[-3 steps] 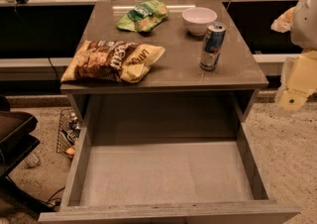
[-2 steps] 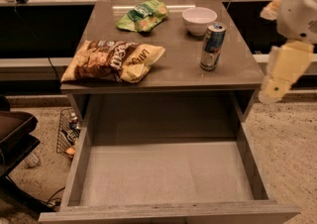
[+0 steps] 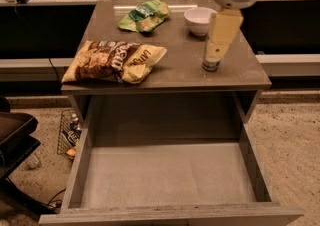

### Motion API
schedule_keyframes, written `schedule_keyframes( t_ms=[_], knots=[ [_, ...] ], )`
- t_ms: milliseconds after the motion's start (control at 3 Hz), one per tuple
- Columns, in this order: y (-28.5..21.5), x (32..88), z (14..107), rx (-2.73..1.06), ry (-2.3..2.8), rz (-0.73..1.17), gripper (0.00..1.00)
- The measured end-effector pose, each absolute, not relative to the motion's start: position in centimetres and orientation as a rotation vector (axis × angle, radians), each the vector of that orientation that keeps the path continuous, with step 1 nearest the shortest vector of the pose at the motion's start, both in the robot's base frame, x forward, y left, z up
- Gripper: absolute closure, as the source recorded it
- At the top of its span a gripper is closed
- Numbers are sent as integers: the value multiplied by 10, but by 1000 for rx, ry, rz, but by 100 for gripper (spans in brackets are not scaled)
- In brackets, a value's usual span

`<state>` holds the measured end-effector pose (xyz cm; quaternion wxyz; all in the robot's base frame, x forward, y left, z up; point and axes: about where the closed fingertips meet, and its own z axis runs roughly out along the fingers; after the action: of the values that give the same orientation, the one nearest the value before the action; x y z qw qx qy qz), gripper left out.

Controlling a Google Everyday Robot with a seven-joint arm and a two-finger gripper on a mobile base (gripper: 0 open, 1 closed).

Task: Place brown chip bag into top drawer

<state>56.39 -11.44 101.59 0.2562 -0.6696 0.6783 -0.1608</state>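
The brown chip bag lies flat on the left front of the cabinet top, dark brown in the middle with pale yellow ends. The top drawer is pulled wide open below the cabinet top, and its pale bottom is bare. My gripper, pale yellow below a white round joint, hangs over the right side of the cabinet top. It is in front of a can and well to the right of the chip bag, holding nothing that I can see.
A small green bag and a white bowl sit at the back of the cabinet top. Only the base of the can shows under the gripper. A black chair stands at the left and a wire basket sits on the floor.
My arm has swung left from the right edge of the view to above the cabinet top, and it now covers most of the can. The chip bag and drawer have not moved.
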Motion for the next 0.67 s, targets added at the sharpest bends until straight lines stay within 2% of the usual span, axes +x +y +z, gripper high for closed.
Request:
schedule_keyframes(
  t_ms=[333,667],
  knots=[
    [-69,589,1027,-1835,1805,-498,0],
    [-70,588,1027,-1834,1805,-498,0]
  ],
)
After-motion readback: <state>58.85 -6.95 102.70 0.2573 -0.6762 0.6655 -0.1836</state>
